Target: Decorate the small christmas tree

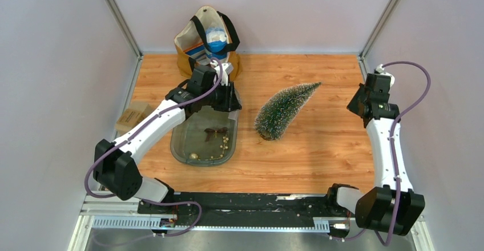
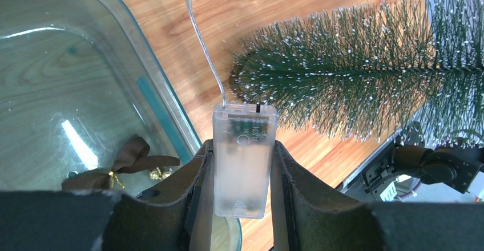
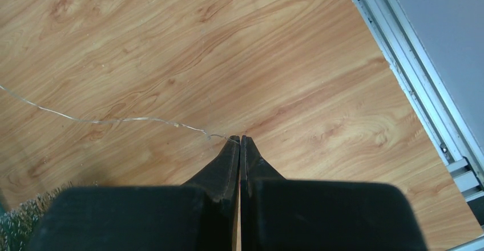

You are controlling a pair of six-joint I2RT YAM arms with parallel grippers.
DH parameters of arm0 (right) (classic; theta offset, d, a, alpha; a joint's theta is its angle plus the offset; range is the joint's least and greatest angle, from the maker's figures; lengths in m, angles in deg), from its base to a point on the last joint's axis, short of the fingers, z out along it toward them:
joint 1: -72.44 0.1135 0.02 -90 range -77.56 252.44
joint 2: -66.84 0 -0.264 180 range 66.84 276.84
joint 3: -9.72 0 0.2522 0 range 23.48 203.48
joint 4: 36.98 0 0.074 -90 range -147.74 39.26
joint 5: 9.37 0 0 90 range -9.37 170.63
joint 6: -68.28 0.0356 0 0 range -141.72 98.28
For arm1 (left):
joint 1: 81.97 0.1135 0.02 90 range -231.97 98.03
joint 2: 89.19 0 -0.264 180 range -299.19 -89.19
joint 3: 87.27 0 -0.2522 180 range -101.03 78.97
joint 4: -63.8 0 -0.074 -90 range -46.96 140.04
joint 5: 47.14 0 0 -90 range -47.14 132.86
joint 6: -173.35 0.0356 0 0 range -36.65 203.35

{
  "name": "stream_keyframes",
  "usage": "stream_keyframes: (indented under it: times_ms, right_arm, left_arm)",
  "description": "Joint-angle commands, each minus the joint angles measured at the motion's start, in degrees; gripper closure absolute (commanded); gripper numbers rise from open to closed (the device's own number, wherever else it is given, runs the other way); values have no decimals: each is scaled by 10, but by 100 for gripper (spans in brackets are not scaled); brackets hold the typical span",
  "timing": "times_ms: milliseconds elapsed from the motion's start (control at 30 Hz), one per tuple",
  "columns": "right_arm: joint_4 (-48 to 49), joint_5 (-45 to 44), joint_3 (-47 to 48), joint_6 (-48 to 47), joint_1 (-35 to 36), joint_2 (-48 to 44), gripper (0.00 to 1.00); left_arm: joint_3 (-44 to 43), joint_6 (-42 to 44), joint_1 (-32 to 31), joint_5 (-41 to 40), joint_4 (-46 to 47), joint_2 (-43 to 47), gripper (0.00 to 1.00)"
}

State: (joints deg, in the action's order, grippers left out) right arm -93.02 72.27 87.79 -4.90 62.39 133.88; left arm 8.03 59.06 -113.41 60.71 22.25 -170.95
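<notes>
Progress: early. Nothing is on the tree yet.

The small christmas tree (image 1: 285, 111) stands mid-table, tip toward the far right corner. It is a bare cone of dark green bristles with white-frosted tips.

The left gripper (image 2: 241, 148) is clamped on a translucent battery box (image 2: 242, 122), just beside the tree's base. A thin wire (image 3: 114, 120) trails across the wood. The right gripper (image 3: 240, 140), near the right edge, is pinched on the wire's end.

A brown bow (image 2: 128, 160) sits unused in the clear tray (image 1: 178, 148).

Left to do, I judge: wrap the wire, add ornaments.
</notes>
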Motion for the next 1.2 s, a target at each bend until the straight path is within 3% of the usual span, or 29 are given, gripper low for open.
stream_keyframes:
  times_ms: [0, 400, 733, 1167]
  right_arm:
    - [19, 9, -31, 37, -3, -34, 100]
    - [-1, 2, -119, 63, -3, -72, 100]
    - [-46, 4, -161, 95, -2, -139, 100]
    - [-129, 97, -187, 153, -2, -272, 100]
  left_arm:
    - [12, -28, -5, -1, 36, 0, 100]
    - [-10, -30, -22, 2, 10, -49, 100]
    - [24, -73, -59, -15, 24, -58, 100]
    - [76, -133, -134, -38, 61, -31, 100]
